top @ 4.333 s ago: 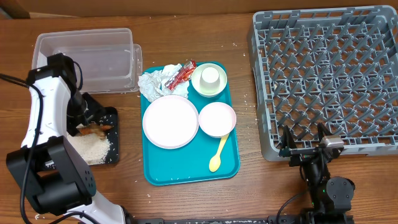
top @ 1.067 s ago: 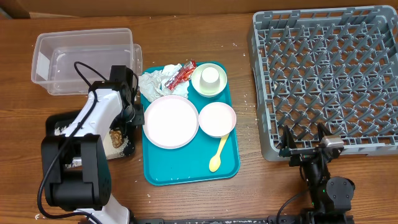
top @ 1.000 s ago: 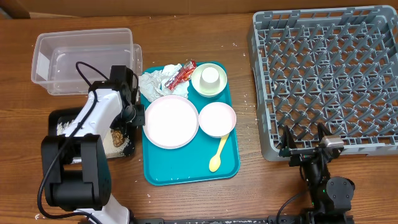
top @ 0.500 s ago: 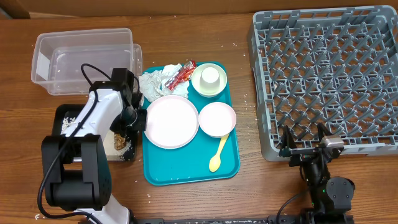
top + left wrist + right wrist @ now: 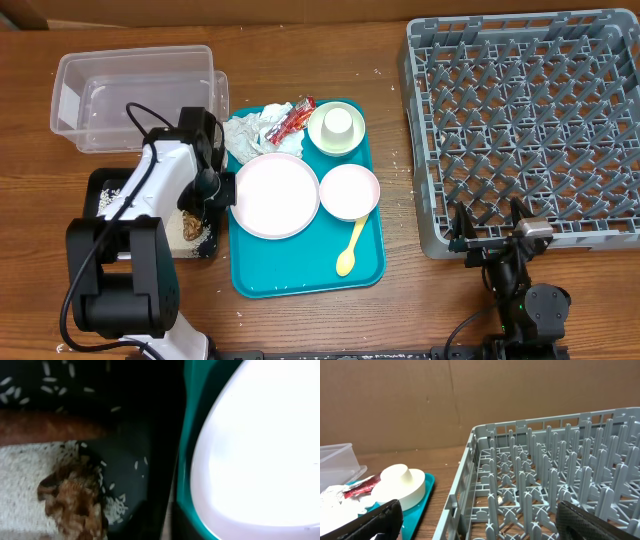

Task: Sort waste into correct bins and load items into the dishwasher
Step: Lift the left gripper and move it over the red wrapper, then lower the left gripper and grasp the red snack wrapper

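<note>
The black tray (image 5: 100, 190) lies beside the teal tray (image 5: 300, 270) and holds white rice (image 5: 25, 480), a brown chunk (image 5: 72, 505) and an orange-brown stick (image 5: 45, 427). My left gripper (image 5: 207, 190) hangs at this bin's right wall (image 5: 165, 435); its jaws are hidden. The clear tub (image 5: 135, 95) stands behind. On the teal tray are the plate (image 5: 274, 195), white bowl (image 5: 349, 191), green bowl (image 5: 318, 140) with the cup (image 5: 340, 122), spoon (image 5: 352, 248), napkin (image 5: 252, 130) and red wrapper (image 5: 293, 118). My right gripper (image 5: 490, 232) stands open and empty before the dish rack (image 5: 530, 130).
A cardboard wall (image 5: 470, 400) rises behind the table. Loose rice crumbs dot the wood near the rack's left side (image 5: 392, 160). The left arm's white body (image 5: 150, 185) covers part of the black tray.
The black tray has slid right with my left gripper until it lies against the teal tray. The right arm has not moved.
</note>
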